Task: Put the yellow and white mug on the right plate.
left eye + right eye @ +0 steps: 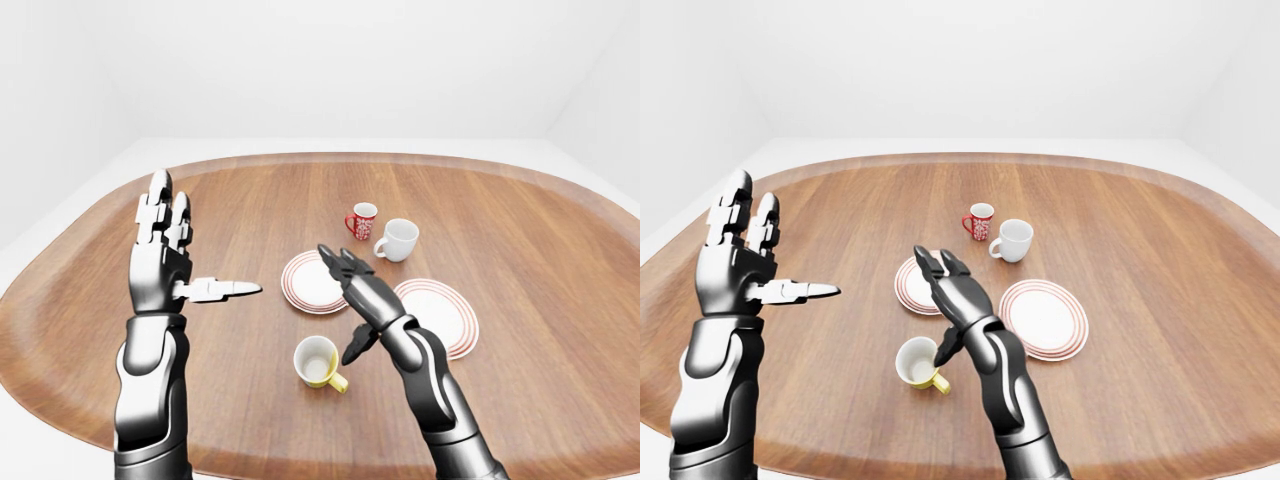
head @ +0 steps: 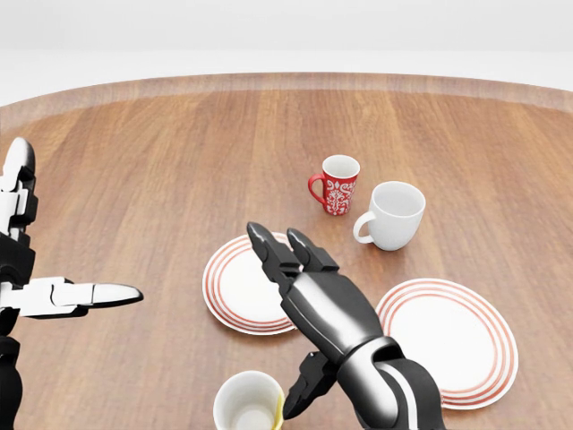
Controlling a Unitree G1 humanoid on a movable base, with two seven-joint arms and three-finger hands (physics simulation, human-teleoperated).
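The yellow and white mug (image 1: 318, 362) stands upright and empty near the table's bottom edge, its yellow handle pointing lower right. My right hand (image 2: 288, 315) is open just right of and above it, fingers spread over the left plate's (image 2: 235, 288) right rim and thumb hanging beside the mug's rim; I see no contact. The right plate (image 2: 449, 339), white with red rings, lies bare to the right of that arm. My left hand (image 1: 196, 262) is raised and open at the left, far from the mug, holding nothing.
A red patterned mug (image 2: 338, 185) and a plain white mug (image 2: 392, 215) stand side by side above the two plates. The round wooden table (image 1: 520, 230) spreads wide around them, with its edge near the bottom of the eye views.
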